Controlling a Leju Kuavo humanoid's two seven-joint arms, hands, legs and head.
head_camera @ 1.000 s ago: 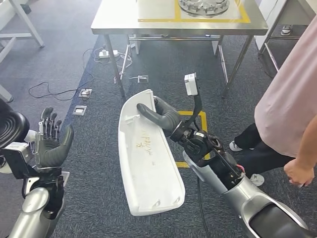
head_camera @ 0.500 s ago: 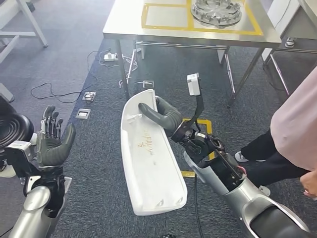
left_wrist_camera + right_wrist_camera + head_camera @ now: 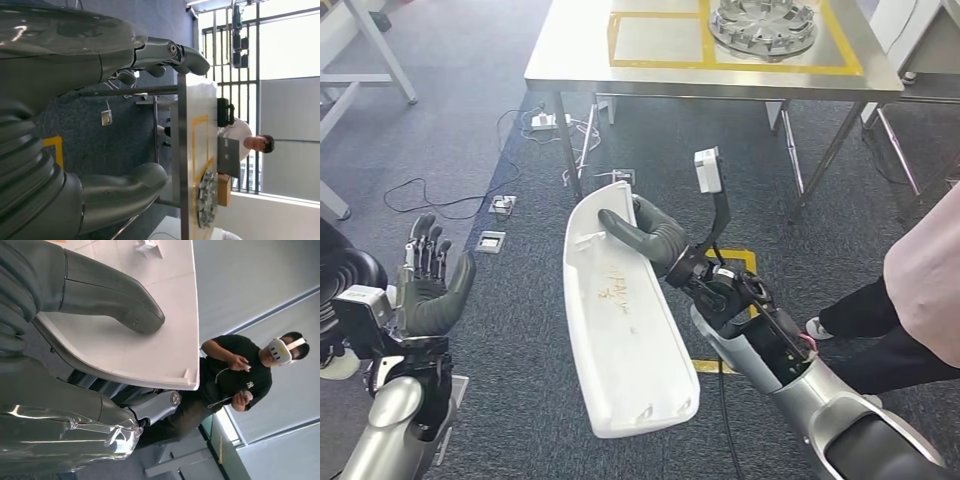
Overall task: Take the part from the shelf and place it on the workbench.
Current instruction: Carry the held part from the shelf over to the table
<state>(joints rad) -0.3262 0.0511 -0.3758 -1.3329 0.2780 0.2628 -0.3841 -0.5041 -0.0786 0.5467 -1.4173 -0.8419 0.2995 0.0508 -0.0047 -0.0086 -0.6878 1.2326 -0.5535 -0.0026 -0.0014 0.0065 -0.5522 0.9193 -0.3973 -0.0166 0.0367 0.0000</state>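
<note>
Your right hand (image 3: 641, 232) grips the long white panel (image 3: 622, 320) by one end only; it may swing or slip before the counter (image 3: 569, 50). Left hand (image 3: 429, 285) fingers spread, holding nothing.

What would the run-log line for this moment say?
stage: carrying | right hand: holds white panel | left hand: open, holds nothing | workbench: ahead, panel not yet on it

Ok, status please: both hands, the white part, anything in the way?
Right hand grips long white plastic panel. Left hand open, holds nothing. Steel workbench ahead; person in pink top at right.
</note>
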